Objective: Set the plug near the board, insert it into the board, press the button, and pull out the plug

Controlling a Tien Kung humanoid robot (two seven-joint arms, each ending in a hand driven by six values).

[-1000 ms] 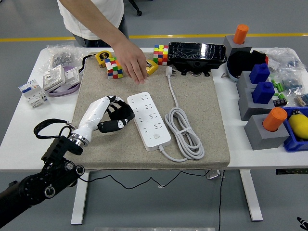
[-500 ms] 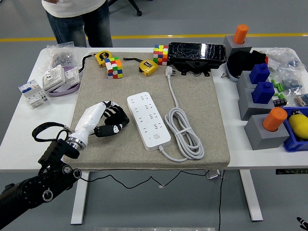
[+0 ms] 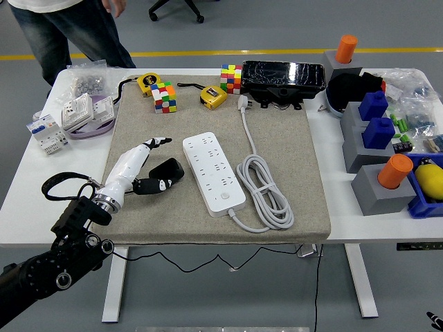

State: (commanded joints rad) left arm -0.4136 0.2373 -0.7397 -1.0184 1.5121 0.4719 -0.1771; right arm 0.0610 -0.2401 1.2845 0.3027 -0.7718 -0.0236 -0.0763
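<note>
Head view: the person [image 3: 62,28] who a second ago was reaching a hand over the far end of the mat has now walked off to the table's far left corner, leaving the work area to the robot. Over the same second the left hand [image 3: 142,169] has drawn back slightly toward the near left of the mat, away from the power strip [image 3: 213,173]; its fingers lie loosely extended, one pointing forward, and it holds nothing. Only the fingertips of the right hand show, at the bottom right corner.

The plug [image 3: 243,102], a black adapter, lies at the left hand, just left of the strip. The strip's cable [image 3: 264,190] runs down the mat and gathers in a loose coil just right of the strip. By the look of things, the first step, bringing the plug to the board, is done, and the hand right beside it has just opened to let it go.

The strip is a smooth, white, hard plastic slab with rounded corners, a round button [image 3: 224,196] near its close end. The grey mat [image 3: 138,124] looks like coarse felt. The cable appears rubbery and limp. Bright puzzle cubes [image 3: 165,96] and yellow tape measures [image 3: 214,95] line the far edge.
</note>
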